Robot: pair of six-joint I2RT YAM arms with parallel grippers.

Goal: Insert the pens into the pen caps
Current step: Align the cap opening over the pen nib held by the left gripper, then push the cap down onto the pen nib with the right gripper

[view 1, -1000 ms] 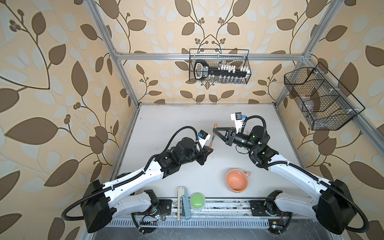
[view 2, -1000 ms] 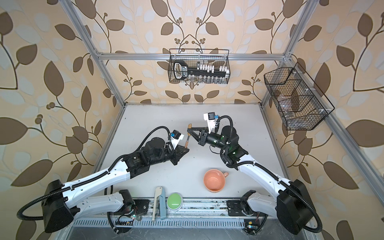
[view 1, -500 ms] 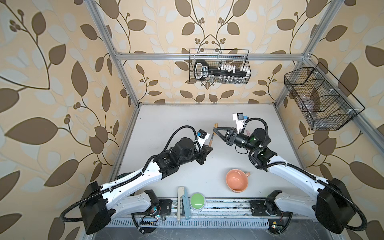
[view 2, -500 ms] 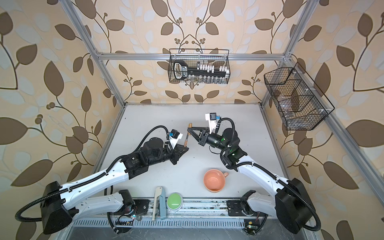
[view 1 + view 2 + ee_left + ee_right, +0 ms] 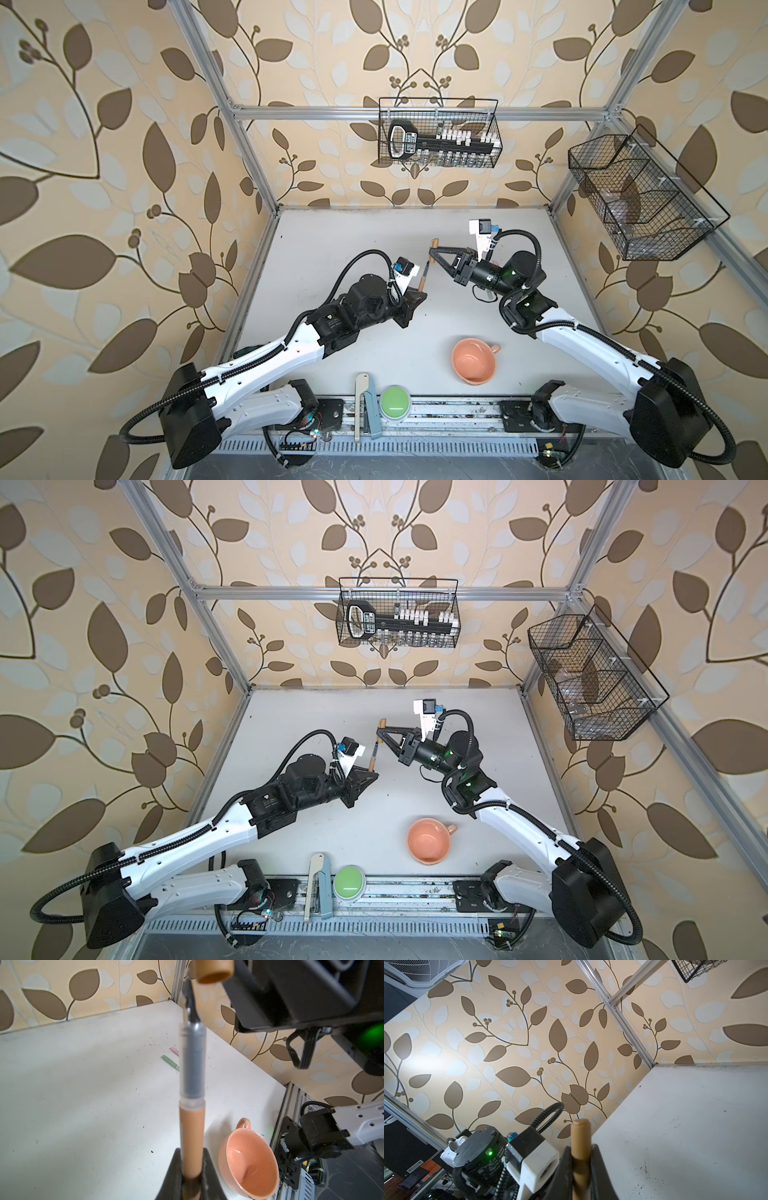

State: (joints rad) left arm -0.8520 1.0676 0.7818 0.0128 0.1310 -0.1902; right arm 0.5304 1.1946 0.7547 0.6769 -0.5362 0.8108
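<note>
My left gripper (image 5: 419, 293) (image 5: 192, 1178) is shut on the tan-brown pen (image 5: 424, 277) (image 5: 192, 1138), which points away from it with its dark tip (image 5: 192, 1012) free. My right gripper (image 5: 432, 251) (image 5: 580, 1159) is shut on the tan-brown pen cap (image 5: 434, 244) (image 5: 214, 970) (image 5: 580, 1138), held above the table. The tip sits just short of the cap's open mouth and slightly to one side of it. In the left wrist view a pale green pen (image 5: 169, 1060) and a pink piece (image 5: 174, 1050) lie on the table, partly hidden behind the held pen.
An orange cup (image 5: 473, 361) (image 5: 249, 1159) stands near the table's front right. A green button (image 5: 395, 401) and a pale tool (image 5: 360, 399) sit on the front rail. Wire baskets hang on the back wall (image 5: 438, 133) and the right wall (image 5: 640, 199).
Both arms have shifted only slightly. The cap has edged a little toward the back of the table, and both grips are unchanged.
</note>
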